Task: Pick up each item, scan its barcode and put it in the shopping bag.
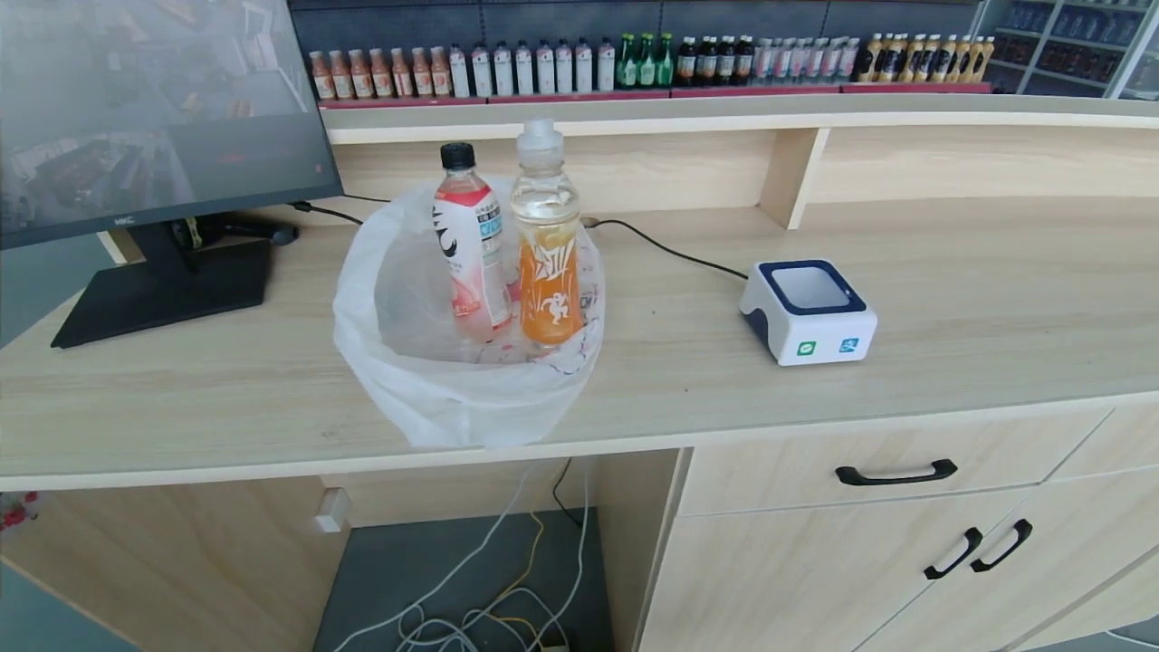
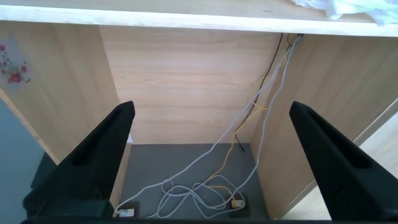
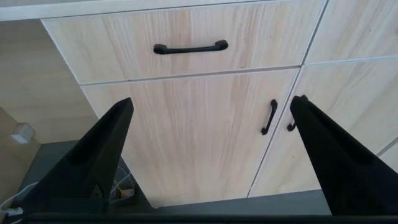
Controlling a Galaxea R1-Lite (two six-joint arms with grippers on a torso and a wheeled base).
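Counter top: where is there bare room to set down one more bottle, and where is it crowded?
The counter is widest bare to the right of the scanner. A smaller patch lies between the shopping bag and the scanner, with a cable across its back. Crowded: the bag, holding two bottles, and the monitor stand corner.

Cable (image 1: 670, 249) end hidden behind shopping bag (image 1: 435, 398); monitor (image 1: 154, 109) cropped at edge.
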